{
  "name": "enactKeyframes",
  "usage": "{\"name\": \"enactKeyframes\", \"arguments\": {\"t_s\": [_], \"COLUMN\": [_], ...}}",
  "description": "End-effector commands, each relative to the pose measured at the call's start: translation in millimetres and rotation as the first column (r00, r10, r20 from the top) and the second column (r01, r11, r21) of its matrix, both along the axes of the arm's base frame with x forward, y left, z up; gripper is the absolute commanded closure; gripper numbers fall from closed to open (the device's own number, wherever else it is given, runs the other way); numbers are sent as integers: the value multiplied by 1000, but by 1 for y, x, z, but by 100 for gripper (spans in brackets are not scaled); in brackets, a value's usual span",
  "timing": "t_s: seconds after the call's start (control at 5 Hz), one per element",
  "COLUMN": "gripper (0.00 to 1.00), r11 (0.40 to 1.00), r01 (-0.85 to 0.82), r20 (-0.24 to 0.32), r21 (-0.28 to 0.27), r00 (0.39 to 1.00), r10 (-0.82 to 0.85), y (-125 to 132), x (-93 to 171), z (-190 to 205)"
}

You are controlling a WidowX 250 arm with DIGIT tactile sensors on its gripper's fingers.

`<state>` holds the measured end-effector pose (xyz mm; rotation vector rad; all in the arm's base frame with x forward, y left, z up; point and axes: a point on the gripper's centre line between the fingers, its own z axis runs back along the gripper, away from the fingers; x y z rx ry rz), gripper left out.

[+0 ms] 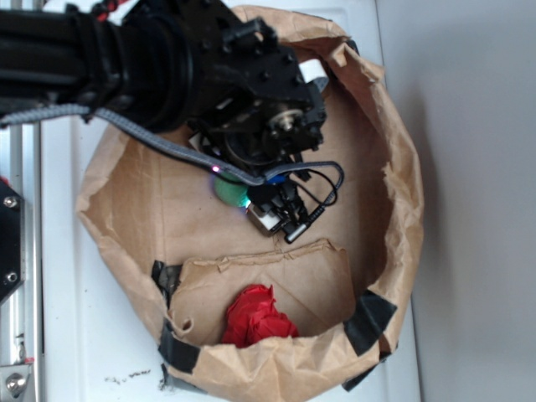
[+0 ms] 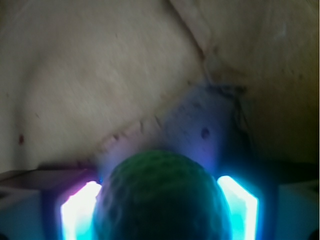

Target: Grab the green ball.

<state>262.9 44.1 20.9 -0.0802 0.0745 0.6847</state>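
The green ball (image 1: 224, 191) is a small dimpled sphere lying on the floor of a brown paper bag (image 1: 400, 209), just under the black arm. In the wrist view the green ball (image 2: 160, 200) fills the bottom centre, sitting between two glowing fingers (image 2: 77, 212). Both pads press against its sides. My gripper (image 1: 234, 196) is lowered into the bag and shut on the ball; seen from the wrist, the gripper (image 2: 160, 215) has no gap left beside the ball. The ball's lower half is cut off by the frame edge.
A bright red wrinkly lump (image 1: 256, 316) lies at the near wall of the bag, beside a torn paper flap (image 1: 268, 266). Black tape (image 1: 368, 320) patches the bag's rim. The bag stands on a white table (image 1: 84, 335), and its rolled walls enclose the gripper.
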Motion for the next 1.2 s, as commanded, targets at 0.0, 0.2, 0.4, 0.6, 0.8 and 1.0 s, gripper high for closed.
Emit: {"name": "enactKeyframes", "arguments": {"t_s": [0.0, 0.2, 0.4, 0.6, 0.8, 1.0], "gripper": [100, 100, 100, 100, 100, 100], "r11": [999, 995, 984, 972, 968, 971], "r01": [34, 72, 157, 218, 239, 203], "r20": [105, 185, 210, 274, 297, 256], "r21": [13, 68, 84, 85, 80, 129], "r00": [994, 979, 963, 933, 921, 939], "r10": [-35, -83, -171, -234, -252, -230], "y": [7, 3, -10, -16, -16, -16], "x": [13, 11, 3, -8, -17, -18], "z": [18, 56, 106, 156, 172, 170]}}
